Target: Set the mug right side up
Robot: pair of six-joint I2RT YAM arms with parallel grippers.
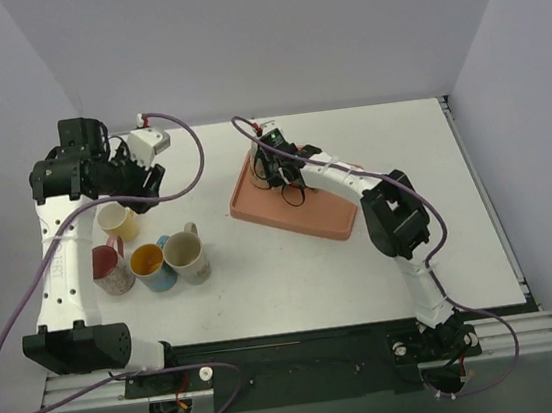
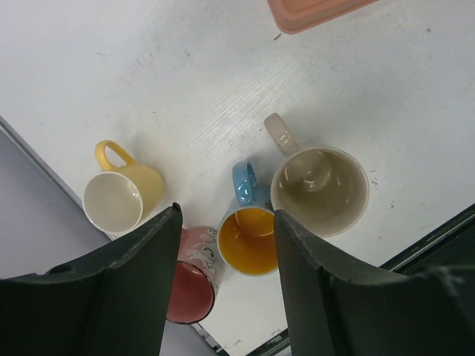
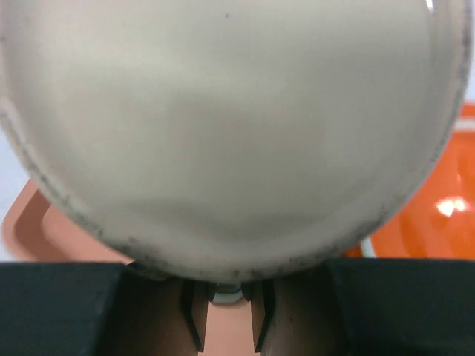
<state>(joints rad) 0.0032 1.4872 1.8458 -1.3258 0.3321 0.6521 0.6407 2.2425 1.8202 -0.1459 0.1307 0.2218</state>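
A pale mug fills the right wrist view, its round speckled bottom facing the camera, so it lies tipped or upside down over the salmon tray. My right gripper is narrowed onto a small grey part at the mug's lower edge, probably the handle. In the top view the right gripper sits over the tray's far left part and hides part of the mug. My left gripper is open and empty, hanging high above the standing mugs, and the top view shows the left gripper near the back left.
Several mugs stand upright at the left: a yellow mug, a red mug, a blue mug with an orange inside and a beige mug. The tray's corner shows in the left wrist view.
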